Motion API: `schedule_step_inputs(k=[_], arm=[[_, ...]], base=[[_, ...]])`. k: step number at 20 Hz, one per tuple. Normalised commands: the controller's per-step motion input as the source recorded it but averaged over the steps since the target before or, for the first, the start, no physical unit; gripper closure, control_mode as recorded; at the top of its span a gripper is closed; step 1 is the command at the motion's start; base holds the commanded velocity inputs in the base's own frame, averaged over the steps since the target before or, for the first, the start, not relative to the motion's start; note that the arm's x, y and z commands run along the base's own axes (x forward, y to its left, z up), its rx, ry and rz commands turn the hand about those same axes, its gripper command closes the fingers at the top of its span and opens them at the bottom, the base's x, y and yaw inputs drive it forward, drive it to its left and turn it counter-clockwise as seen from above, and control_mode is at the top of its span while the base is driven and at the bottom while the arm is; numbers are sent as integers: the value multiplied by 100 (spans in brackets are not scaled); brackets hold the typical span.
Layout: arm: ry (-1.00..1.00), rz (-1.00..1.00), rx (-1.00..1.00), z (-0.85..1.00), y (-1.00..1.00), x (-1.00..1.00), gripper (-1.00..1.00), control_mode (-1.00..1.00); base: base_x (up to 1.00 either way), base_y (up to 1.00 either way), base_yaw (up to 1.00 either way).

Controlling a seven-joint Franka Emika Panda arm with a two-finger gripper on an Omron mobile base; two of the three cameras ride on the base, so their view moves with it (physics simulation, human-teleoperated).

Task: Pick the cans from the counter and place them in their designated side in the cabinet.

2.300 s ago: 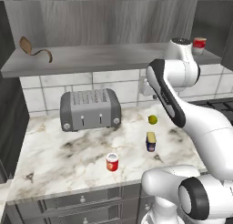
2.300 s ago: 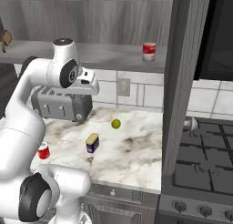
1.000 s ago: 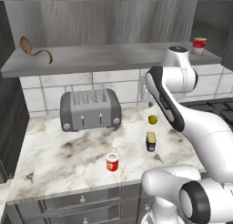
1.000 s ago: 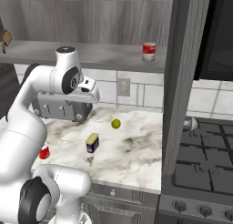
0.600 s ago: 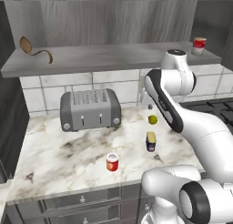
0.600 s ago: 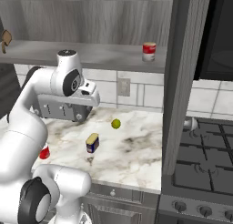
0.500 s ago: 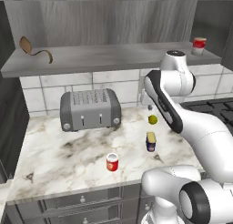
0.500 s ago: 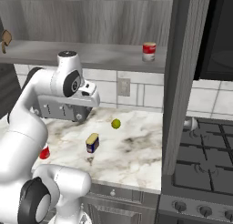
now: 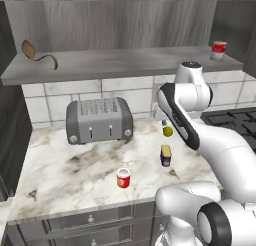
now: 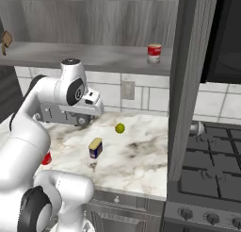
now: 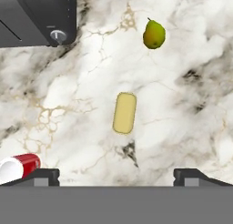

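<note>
Two cans on counter [image 9: 60, 175]: blue can [image 9: 166, 155] w/ yellow top, near pear [image 9: 168, 131]; red can [image 9: 123, 178] toward front edge. Gripper [image 11: 116, 175] overhead, jaws spread wide, nothing held. Step: approach for pickup. Next: descend, centre on blue can, then to cabinet [image 9: 115, 65].

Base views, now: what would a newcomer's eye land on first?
The big white arm, bent over the marble counter, with its open tool looking straight down at the yellow-topped blue can. Next, the red can standing near the counter's front edge and the small yellow-green fruit behind the blue can. Then the grey toaster against the tiles, and a lone banded can up on the cabinet shelf.
</note>
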Motion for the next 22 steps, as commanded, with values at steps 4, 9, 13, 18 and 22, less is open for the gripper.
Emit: schedule_step_inputs(k=[4,9,13,18,22], arm=[[0,-1,0,-20,0,0,-100,-100],[0,-1,0,-21,0,1,-100,-100],[0,-1,0,-20,0,4,-100,-100],[0,-1,0,-16,0,10,-100,-100],[1,-1,0,-15,0,13,-100,-100]], base=[[0,0,0],[0,0,0],[0,0,0],[0,0,0],[0,0,0]])
